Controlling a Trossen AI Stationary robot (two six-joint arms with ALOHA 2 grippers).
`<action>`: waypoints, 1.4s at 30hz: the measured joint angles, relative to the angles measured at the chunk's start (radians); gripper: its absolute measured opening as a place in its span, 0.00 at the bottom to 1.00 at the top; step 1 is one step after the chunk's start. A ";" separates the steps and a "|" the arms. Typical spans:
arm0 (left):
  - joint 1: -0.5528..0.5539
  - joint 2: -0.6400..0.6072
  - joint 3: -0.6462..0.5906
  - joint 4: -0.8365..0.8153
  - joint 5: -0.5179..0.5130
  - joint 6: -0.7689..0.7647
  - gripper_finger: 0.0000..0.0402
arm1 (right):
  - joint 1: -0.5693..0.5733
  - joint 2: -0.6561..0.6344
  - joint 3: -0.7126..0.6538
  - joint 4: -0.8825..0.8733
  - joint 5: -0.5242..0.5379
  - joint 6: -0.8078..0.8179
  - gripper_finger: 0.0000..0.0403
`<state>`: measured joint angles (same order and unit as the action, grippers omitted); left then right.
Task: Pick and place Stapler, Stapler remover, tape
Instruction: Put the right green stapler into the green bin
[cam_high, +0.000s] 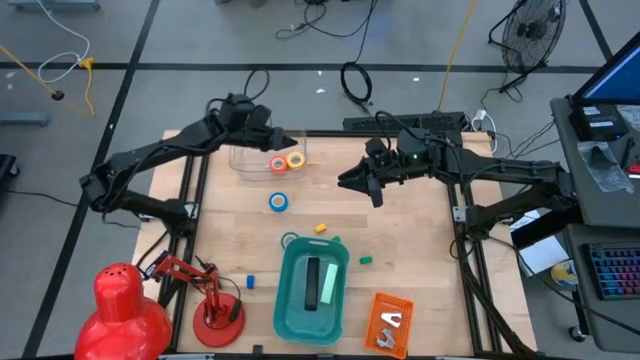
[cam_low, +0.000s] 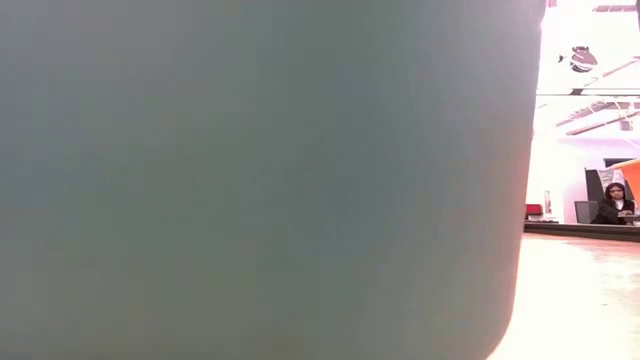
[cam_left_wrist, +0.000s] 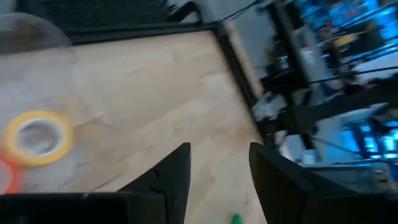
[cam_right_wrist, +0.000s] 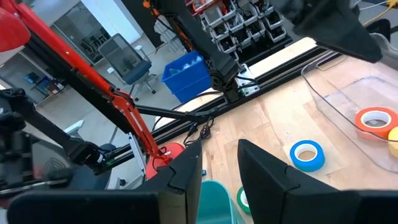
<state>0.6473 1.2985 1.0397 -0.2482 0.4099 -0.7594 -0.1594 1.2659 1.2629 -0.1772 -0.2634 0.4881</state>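
Your left gripper (cam_high: 292, 143) is hovering at the far edge of the table, high up by the right side of the clear plastic tray (cam_high: 245, 160), its two dark fingers (cam_left_wrist: 177, 171) standing apart with nothing between them. The yellow tape roll (cam_high: 295, 159) and the orange tape roll (cam_high: 278, 165) are lying flat inside that tray, touching each other, just near of the gripper. Your right gripper (cam_high: 352, 180) is hanging to the right of the tray, its fingers (cam_right_wrist: 264, 165) parted by a narrow gap and empty. The blue tape roll (cam_high: 279, 202) is lying on the bare wooden table (cam_high: 420, 250), between the tray and the teal bin (cam_high: 288, 300). The green tape roll (cam_high: 289, 240) is sitting against the bin's far rim. A dark stapler (cam_high: 313, 282) is lying inside the bin. At the near right, an orange basket (cam_high: 372, 316) is holding a pale staple remover (cam_high: 390, 324).
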 joint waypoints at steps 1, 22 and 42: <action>-0.010 -0.003 0.000 0.028 0.000 -0.009 0.41 | -0.003 0.000 0.000 0.000 0.000 0.000 0.24; -0.082 -0.005 0.000 0.229 0.009 -0.090 0.41 | -0.004 0.000 0.000 0.000 -0.001 0.001 0.24; -0.105 -0.005 0.000 0.251 0.008 -0.086 0.41 | -0.005 0.000 0.000 0.001 0.000 0.005 0.24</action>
<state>0.5419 1.2934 1.0397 0.0029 0.4175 -0.8453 -0.1642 1.2662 1.2625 -0.1759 -0.2638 0.4927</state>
